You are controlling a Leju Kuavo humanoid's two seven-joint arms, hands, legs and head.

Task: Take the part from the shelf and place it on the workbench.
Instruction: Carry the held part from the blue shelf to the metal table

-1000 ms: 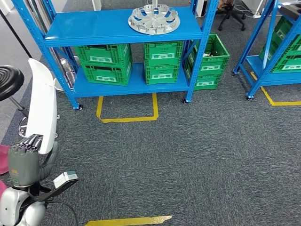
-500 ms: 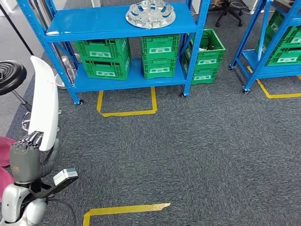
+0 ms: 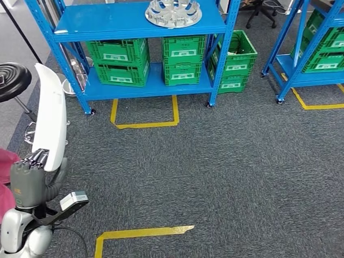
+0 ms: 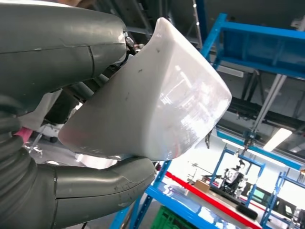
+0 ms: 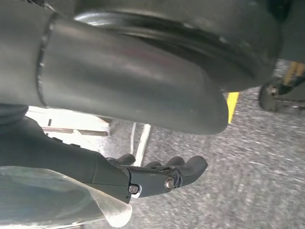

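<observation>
Left hand carrying white part, shelf ahead

Left hand [image 3: 27,183] is gripping the white part [image 3: 50,115] upright at the robot's left, fingers [image 3: 36,158] closing round its lower end; blue shelf [image 3: 137,21] is standing ahead across grey carpet (silver wheel cover [image 3: 173,12] on top). Right hand [image 5: 158,179] is hanging over carpet, fingers loosely curling, holding nothing

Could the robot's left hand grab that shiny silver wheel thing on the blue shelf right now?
Probably not. The left hand already grips a white part, so it is full. The silver wheel cover lies on the blue shelf, across open carpet, seemingly beyond the arm's reach.
</observation>
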